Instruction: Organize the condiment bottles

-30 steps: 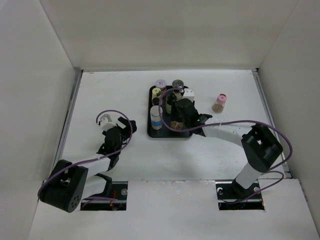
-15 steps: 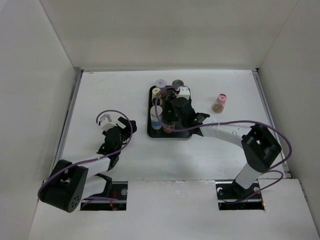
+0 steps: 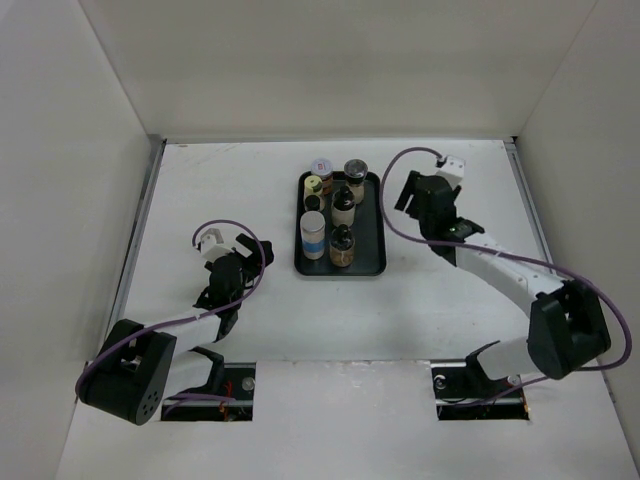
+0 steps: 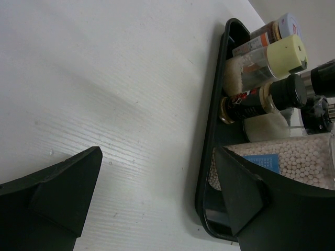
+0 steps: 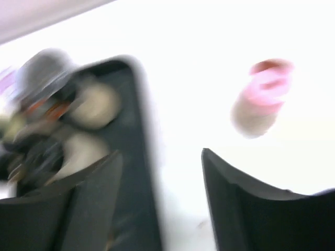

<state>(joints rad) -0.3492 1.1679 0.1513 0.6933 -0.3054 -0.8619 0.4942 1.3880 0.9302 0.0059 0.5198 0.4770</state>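
Showing only at the right wrist: blurred pink-capped bottle [image 5: 261, 97] beyond spread right fingers [image 5: 251, 209]; left fingers [image 4: 52, 193] likewise.

White table [image 3: 200, 190], black tray [image 3: 369, 262] on it, pink-capped bottle [image 5: 260, 99] apart from tray

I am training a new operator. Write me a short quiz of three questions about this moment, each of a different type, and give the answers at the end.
1. True or false: the pink-capped bottle stands on the black tray.
2. What does the left gripper hold? A) a bottle B) the tray C) nothing
3. Fill in the gap: the right gripper is ____ (open or shut).

Key
1. False. It stands on the table, beside the tray.
2. C. The space between its fingers is empty.
3. Open, with nothing in it.
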